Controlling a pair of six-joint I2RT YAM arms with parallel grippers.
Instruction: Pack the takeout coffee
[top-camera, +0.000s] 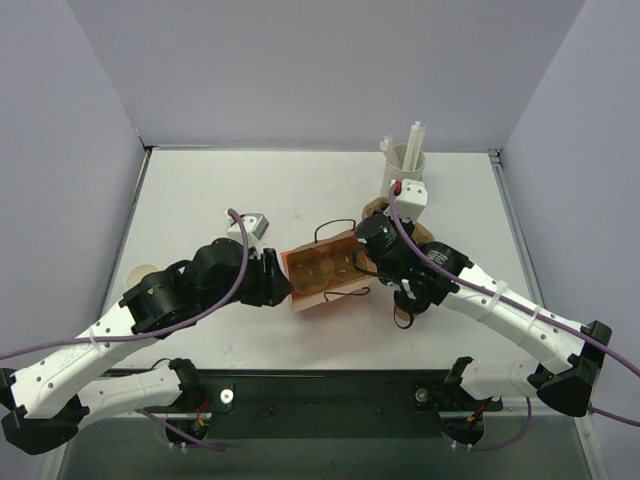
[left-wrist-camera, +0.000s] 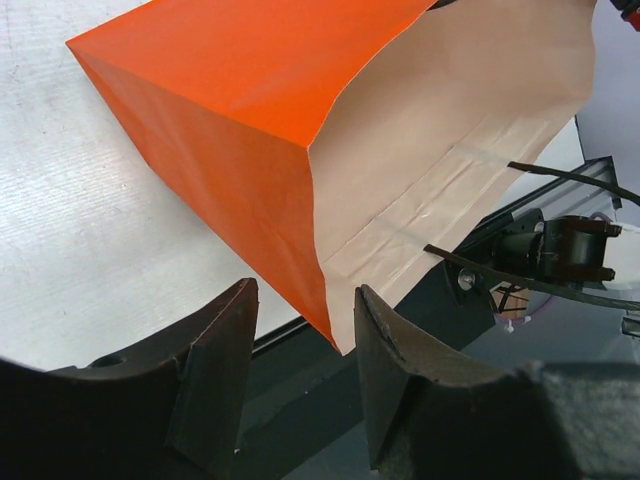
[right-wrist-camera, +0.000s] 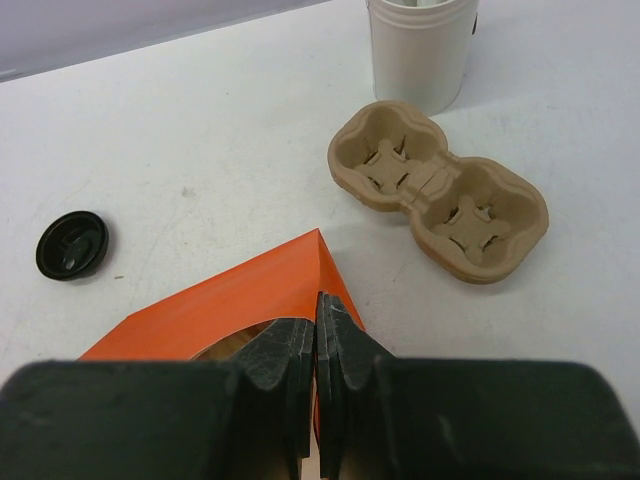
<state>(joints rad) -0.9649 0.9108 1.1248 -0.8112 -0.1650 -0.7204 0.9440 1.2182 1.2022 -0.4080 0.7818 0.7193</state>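
**Orange bag held at one end; coffee not made out**

Top view: An orange paper bag (top-camera: 325, 272) is seen at the middle of the white table (top-camera: 200, 190), its mouth spread so that the tan inside shows from above. The left gripper (top-camera: 284, 285) is set at its left end and the right gripper (top-camera: 365, 263) at its right end. The takeout coffee cannot be picked out. Tan shapes inside the bag are too small to be identified.

Left wrist view: The fingers (left-wrist-camera: 215, 370) are held apart. A corner of the bag's edge is seen in the gap, but no clamping is seen.

Right wrist view: The jaws are pressed together on the bag's orange edge. Beyond them, a pulp two-cup carrier (right-wrist-camera: 440, 190) is seen just before a white container (right-wrist-camera: 420, 50). A loose black lid (right-wrist-camera: 72, 245) lies well apart to the left.
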